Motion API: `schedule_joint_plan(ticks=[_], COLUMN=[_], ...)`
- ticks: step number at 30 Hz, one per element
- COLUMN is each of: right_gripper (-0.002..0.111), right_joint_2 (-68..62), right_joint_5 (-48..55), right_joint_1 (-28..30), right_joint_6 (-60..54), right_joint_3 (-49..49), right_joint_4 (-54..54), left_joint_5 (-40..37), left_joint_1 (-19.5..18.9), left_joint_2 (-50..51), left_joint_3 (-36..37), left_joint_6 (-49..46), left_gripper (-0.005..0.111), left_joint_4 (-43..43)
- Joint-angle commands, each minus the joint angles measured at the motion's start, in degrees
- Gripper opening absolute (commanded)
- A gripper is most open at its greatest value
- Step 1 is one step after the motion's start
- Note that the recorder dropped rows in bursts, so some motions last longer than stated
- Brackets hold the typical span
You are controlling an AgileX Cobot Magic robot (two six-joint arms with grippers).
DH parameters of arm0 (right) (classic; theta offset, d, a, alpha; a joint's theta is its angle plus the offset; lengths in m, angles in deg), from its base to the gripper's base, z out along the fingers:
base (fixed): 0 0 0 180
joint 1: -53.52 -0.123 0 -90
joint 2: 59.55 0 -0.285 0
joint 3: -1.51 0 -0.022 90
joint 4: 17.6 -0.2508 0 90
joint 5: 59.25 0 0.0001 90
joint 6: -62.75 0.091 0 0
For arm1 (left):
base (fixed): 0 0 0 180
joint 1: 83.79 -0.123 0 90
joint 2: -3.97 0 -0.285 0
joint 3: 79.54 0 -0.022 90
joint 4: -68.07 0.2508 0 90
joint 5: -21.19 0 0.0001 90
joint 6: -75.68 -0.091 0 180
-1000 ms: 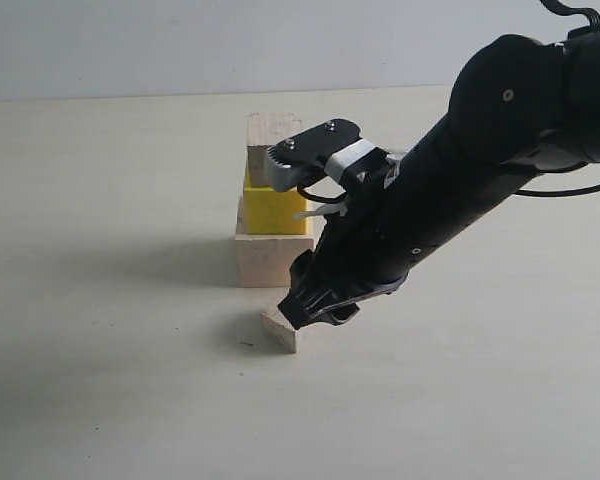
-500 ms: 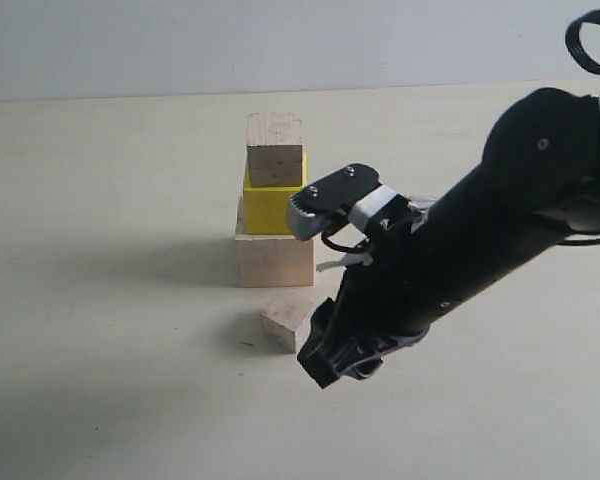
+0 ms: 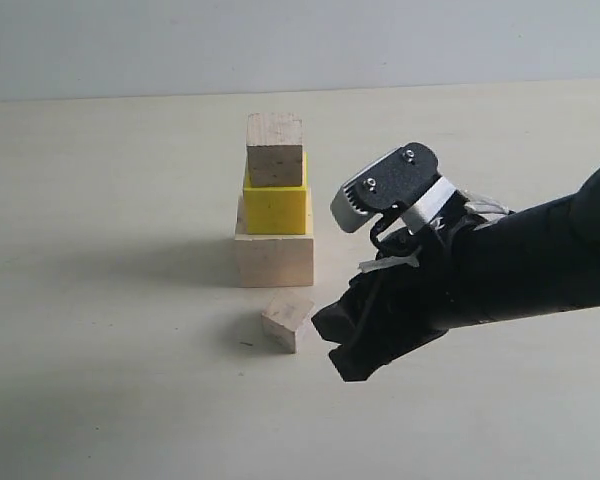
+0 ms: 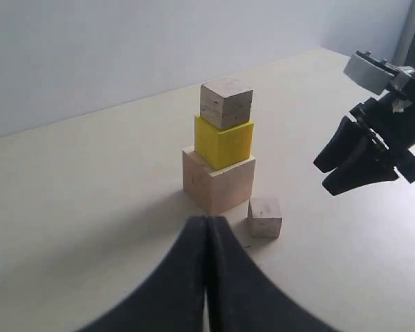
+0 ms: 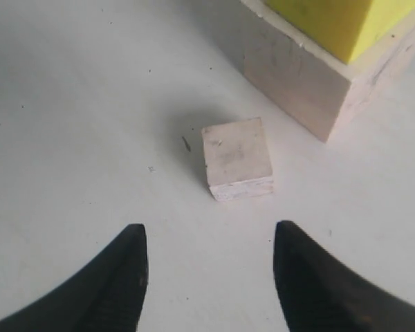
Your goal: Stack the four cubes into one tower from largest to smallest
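Your right pincer (image 5: 211,238) stands wide, its two dark tapered fingers spread broader than the small greyish wooden cube (image 5: 237,158). That cube lies on the pale matt tabletop (image 3: 100,300) just ahead of the tips and touches neither. It sits near the foot of the stack, apart from it and turned slightly askew.

The right arm reaches in low from the right, with the fingers angled down toward the loose cube. Your left pincer (image 4: 207,221) has its fingers pressed together, holding nothing, and points at the stack from farther back.

In the stack, the large pale wooden cube (image 3: 273,258) carries the smooth bright yellow cube (image 3: 275,208). The small pale wooden cube (image 3: 275,150) is on top, grainy and sharp-edged.
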Motion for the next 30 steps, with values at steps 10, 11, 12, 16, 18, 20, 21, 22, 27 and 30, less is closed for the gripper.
schedule_joint_plan(ticks=[10, 11, 12, 16, 18, 20, 21, 22, 27, 30], right_gripper=[0.052, 0.052, 0.052, 0.053, 0.053, 0.053, 0.053, 0.053, 0.053, 0.053], right_joint_2=[-7.58, -7.72, -7.98, -12.43, -15.76, -17.41, -17.86, -18.88, -19.74, -19.84], right_joint_5=[-0.30, 0.09, 0.15, 1.28, 2.47, 2.72, 2.72, 2.72, 2.72, 2.72], right_joint_1=[-0.10, -0.10, -0.10, -0.10, -0.10, -0.10, -0.10, -0.10, -0.10, -0.10], right_joint_6=[-22.36, -24.27, -25.73, -31.98, -31.98, -32.12, -32.12, -32.12, -33.29, -33.58], right_joint_3=[-0.05, -0.05, 0.01, 3.53, 5.59, 5.70, 5.70, 5.70, 5.70, 6.19], right_joint_4=[-19.70, -21.44, -22.66, -27.82, -27.72, -27.72, -27.72, -27.72, -28.36, -29.10], left_joint_5=[0.72, 0.72, 0.72, 0.72, 0.72, 0.72, 0.72, 0.72, 0.72, 0.71], left_joint_1=[0.34, 0.34, 0.34, 0.34, 0.34, 0.34, 0.34, 0.34, 0.34, 0.34], left_joint_2=[-0.19, -0.19, -0.19, -0.19, -0.19, -0.19, -0.19, -0.19, -0.19, -0.19], left_joint_3=[0.13, 0.13, 0.13, 0.13, 0.13, 0.13, 0.13, 0.13, 0.13, 0.23], left_joint_6=[0.17, 0.17, 0.17, 0.17, 0.17, 0.17, 0.17, 0.17, 0.17, 0.17], left_gripper=[0.000, 0.000, 0.000, 0.000, 0.000, 0.000, 0.000, 0.000, 0.000, 0.000], left_joint_4=[-0.40, -0.40, -0.40, -0.40, -0.40, -0.40, -0.40, -0.40, -0.40, -0.40])
